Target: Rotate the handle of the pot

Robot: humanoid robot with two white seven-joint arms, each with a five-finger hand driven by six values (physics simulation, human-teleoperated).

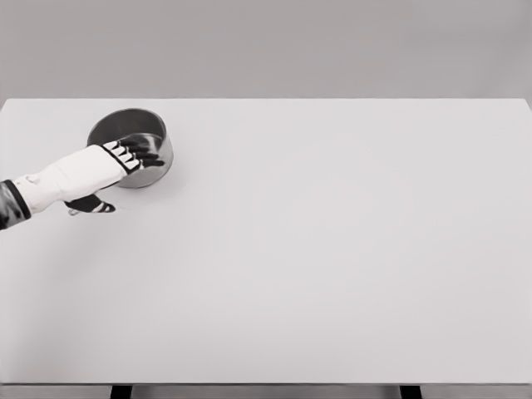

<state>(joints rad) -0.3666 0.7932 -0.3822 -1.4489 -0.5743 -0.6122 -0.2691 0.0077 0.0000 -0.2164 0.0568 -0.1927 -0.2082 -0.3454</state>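
A round, shiny grey metal pot (129, 133) stands on the far left part of the wide white surface (332, 249), close to its back edge and not far from its left edge. Its open mouth faces up and the inside looks dark.

The left hand (125, 158) lies right at the pot's near rim. Its white-backed palm rests against the front of the pot, and its dark fingers (141, 151) stretch out nearly straight over the pot's left front part, so the hand appears to be open and not gripping the pot's near wall. The thumb (91, 204) is dark as well and shows below the white forearm, near the surface, apart from the pot's wall. A small greyish bit that could be the pot's handle peeks out just beside the thumb, but it is too hidden by the arm to tell.

The white left arm (62, 179) comes in from the left edge of the head view and slants up and to the right toward the pot, with a darker grey segment at the very edge.
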